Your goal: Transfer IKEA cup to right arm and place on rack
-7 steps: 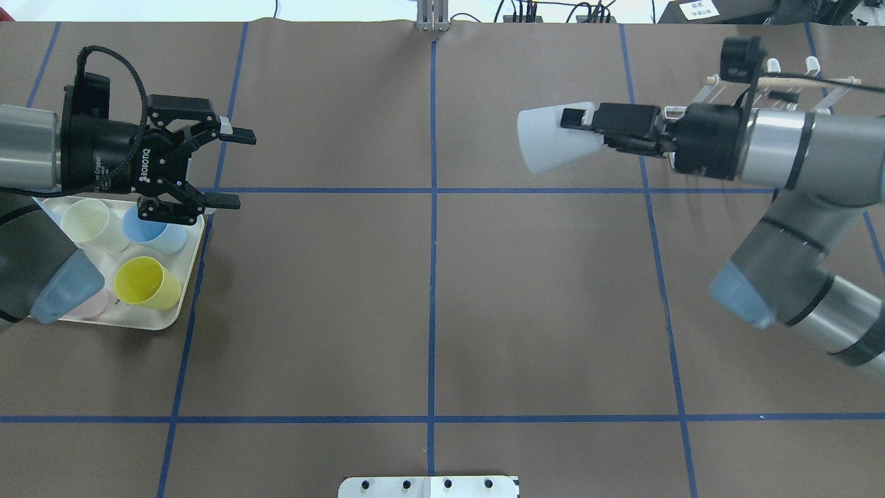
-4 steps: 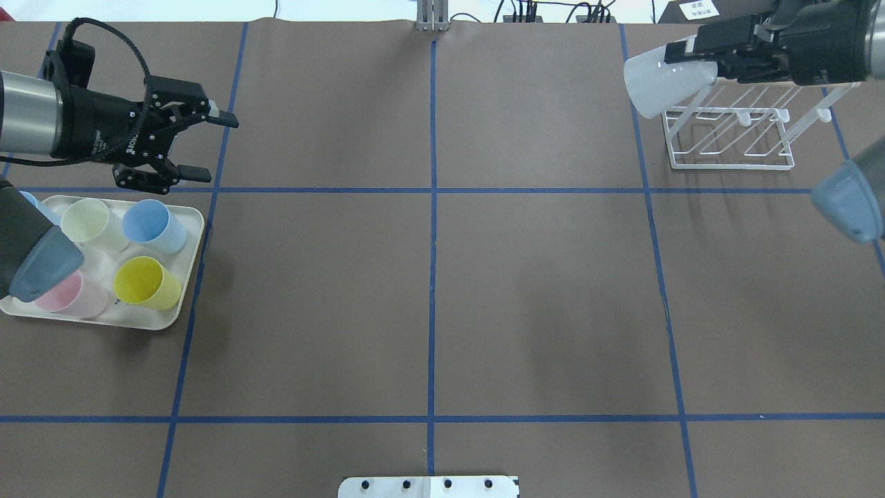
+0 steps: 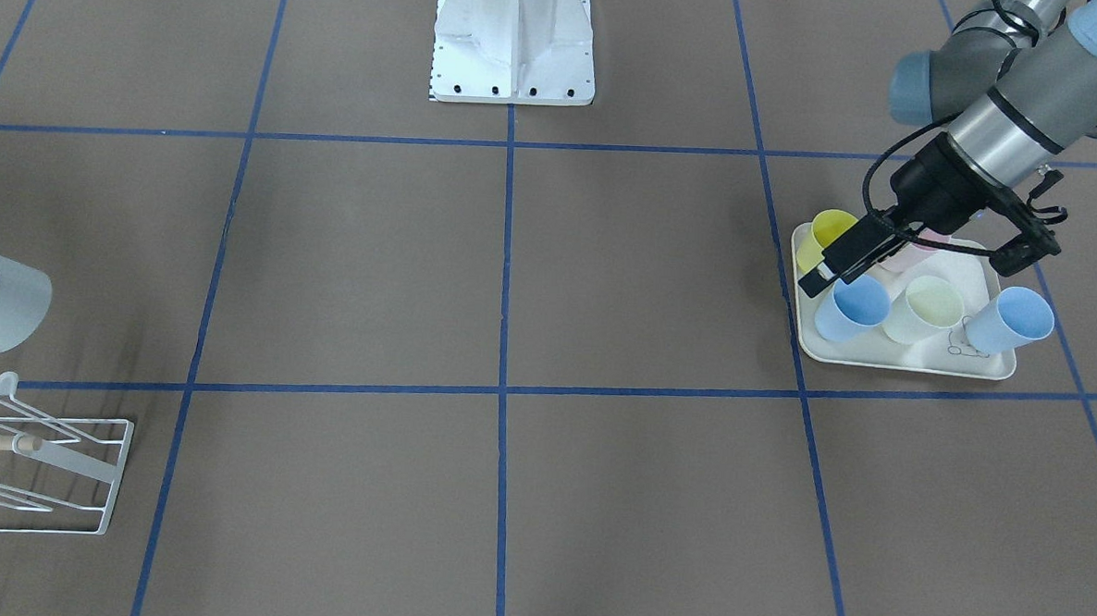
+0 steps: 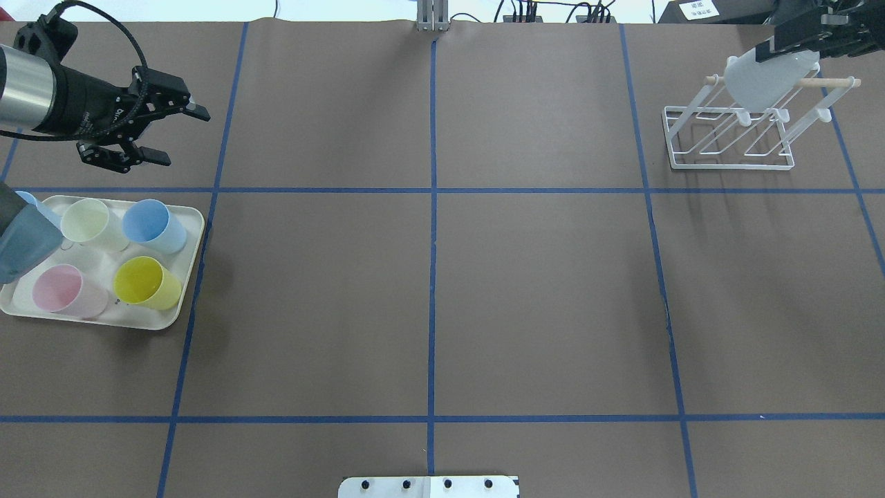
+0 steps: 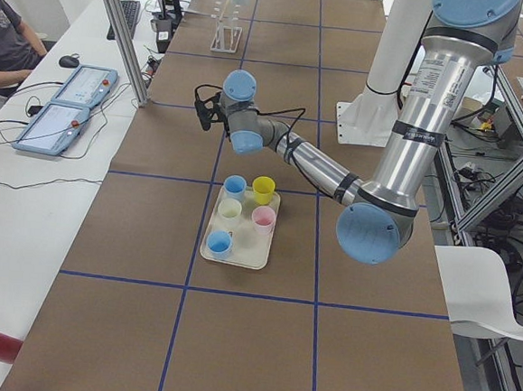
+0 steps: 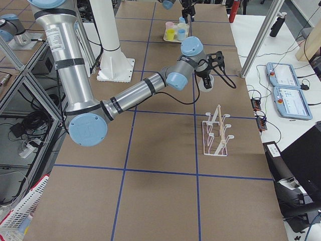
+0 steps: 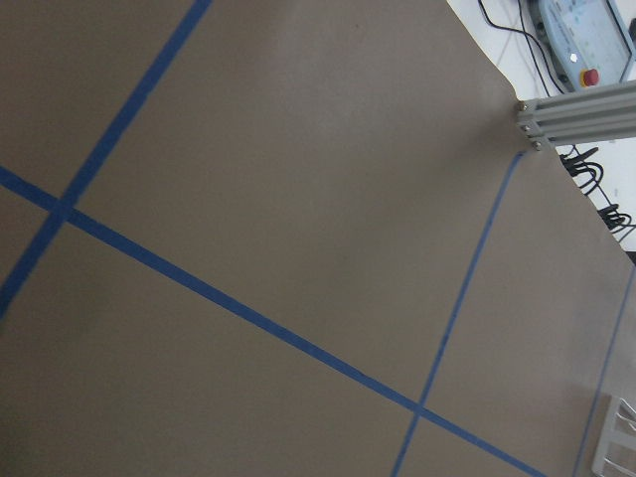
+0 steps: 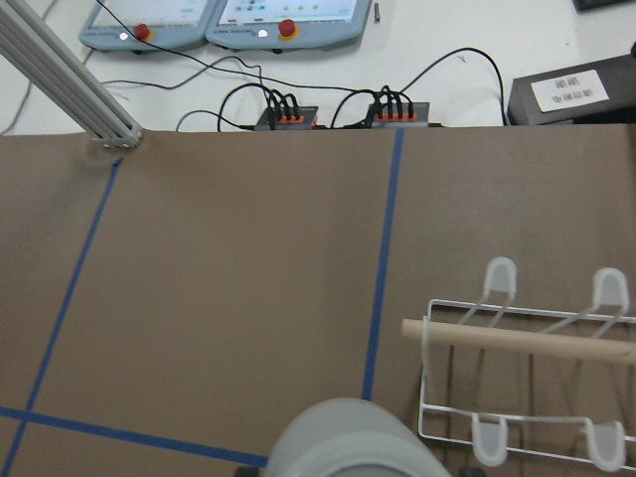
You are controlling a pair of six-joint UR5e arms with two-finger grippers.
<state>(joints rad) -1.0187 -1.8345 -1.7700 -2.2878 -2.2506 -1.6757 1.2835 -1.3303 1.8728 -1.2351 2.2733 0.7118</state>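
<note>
Cup to rack: we see the IKEA cup (image 4: 760,83) tilted mouth-down above the rack (image 4: 726,166), not touching it.
Right gripper (image 4: 785,48): jaws clamped on the cup.
Left gripper (image 4: 181,135): jaws apart, empty.

A matt translucent plastic cup (image 4: 760,83), white wire rack (image 4: 729,167) with wooden rod (image 4: 833,82), matt brown paper table cover (image 4: 553,277).

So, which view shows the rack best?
Overhead exterior: the whole rack is large and sharp; only the cup hides part of its rod. Exterior right shows it whole but small; front-facing and right wrist cut it off at the edge.
</note>
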